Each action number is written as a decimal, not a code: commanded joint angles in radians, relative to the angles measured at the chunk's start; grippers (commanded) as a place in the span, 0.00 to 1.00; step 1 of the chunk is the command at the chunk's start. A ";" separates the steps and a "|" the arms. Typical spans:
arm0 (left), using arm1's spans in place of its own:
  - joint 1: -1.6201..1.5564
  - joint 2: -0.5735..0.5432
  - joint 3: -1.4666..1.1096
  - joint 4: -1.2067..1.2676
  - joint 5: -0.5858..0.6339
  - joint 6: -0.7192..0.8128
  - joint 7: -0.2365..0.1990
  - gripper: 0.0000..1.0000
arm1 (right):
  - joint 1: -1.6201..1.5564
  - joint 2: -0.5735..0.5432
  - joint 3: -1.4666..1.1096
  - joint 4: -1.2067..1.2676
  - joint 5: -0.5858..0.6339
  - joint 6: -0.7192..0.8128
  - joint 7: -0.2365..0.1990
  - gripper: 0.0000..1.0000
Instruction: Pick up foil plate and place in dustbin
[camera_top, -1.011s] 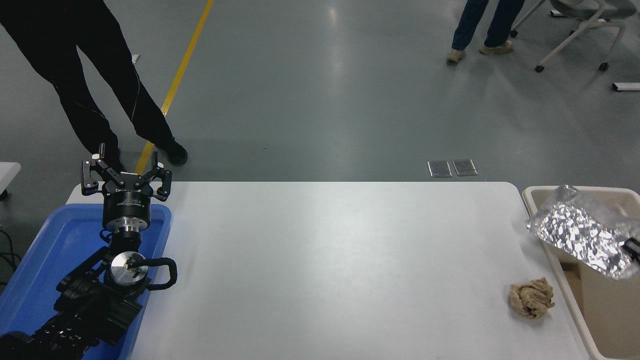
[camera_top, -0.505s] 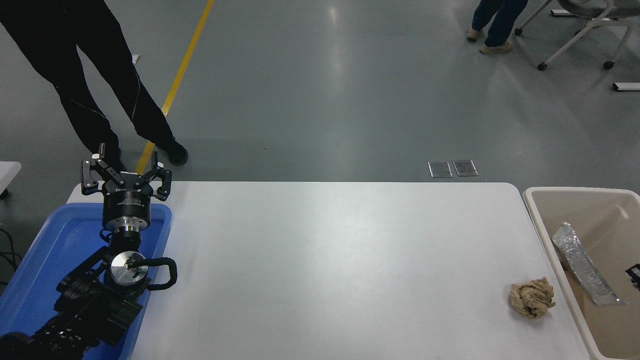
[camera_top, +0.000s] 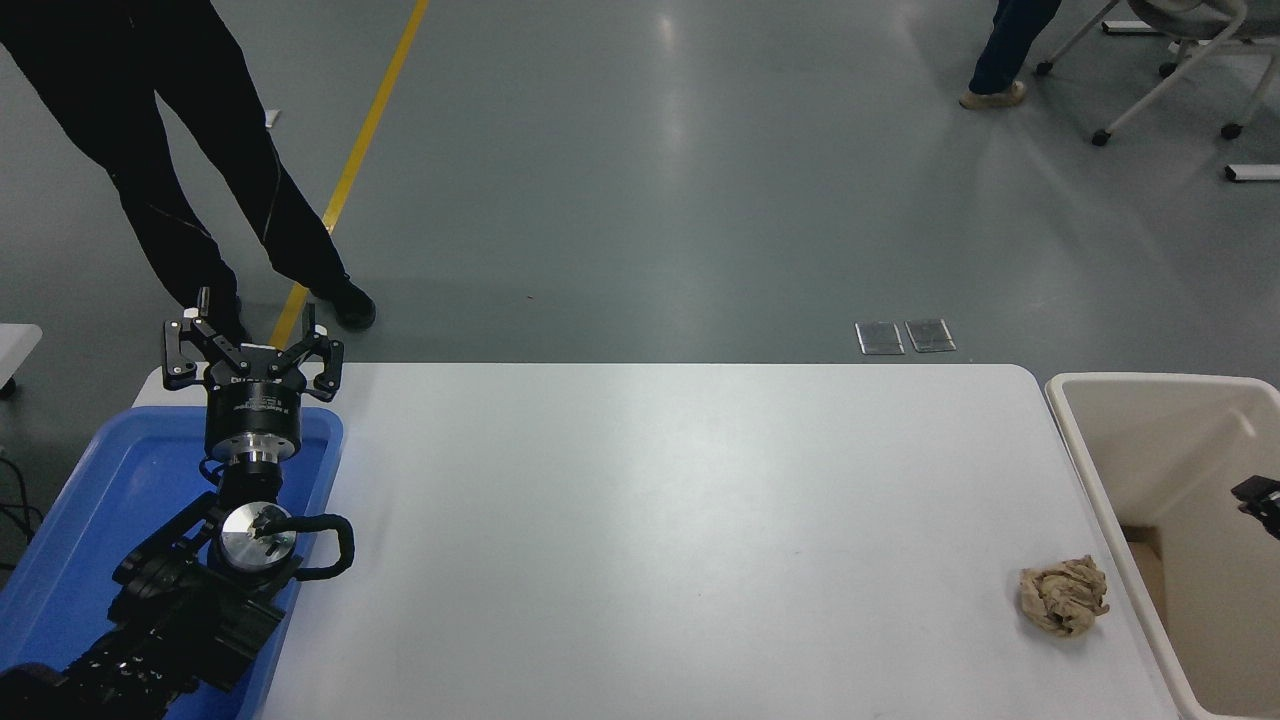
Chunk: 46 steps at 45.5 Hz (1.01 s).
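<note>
- The right gripper (camera_top: 1262, 497) pokes in from the right edge, up over the open dustbin (camera_top: 1140, 383). Only a small black bit of it shows, so I cannot tell if its jaws are apart or together.
- I see nothing shiny between those jaws or hanging from them.
- I cannot see the foil plate anywhere. It is not on the table (camera_top: 660, 520). My guess is that it lies down inside the dustbin, under the jaws, where the near wall hides it. That would mean the job is about done.
- The dustbin stands just past the table's right end, right under the right gripper. I think it is put there so a thing let go from the jaws falls straight in.
- A crumpled brown paper ball (camera_top: 1064, 596) sits on the table, close to the dustbin wall and off to the side of the right jaws. It is not the thing to throw away here.
- The left gripper (camera_top: 254, 345) is parked far away from all this, over the far end of a blue tray (camera_top: 90, 490). Its jaws are spread wide and hold nothing. It looks like it is just resting out of the way.
- A person in dark trousers (camera_top: 200, 190) stands on the floor beyond the left jaws.
</note>
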 joint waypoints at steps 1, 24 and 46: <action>0.000 -0.001 0.000 0.000 0.000 0.000 0.000 0.99 | 0.345 -0.036 -0.245 0.348 -0.010 0.010 0.001 1.00; 0.000 -0.001 0.000 -0.002 0.002 0.000 0.002 0.99 | 1.146 0.100 -0.509 1.098 -0.090 0.157 0.009 1.00; 0.000 0.000 0.000 0.000 0.000 0.000 0.002 0.99 | 1.493 0.099 -0.507 1.234 -0.087 0.601 -0.005 1.00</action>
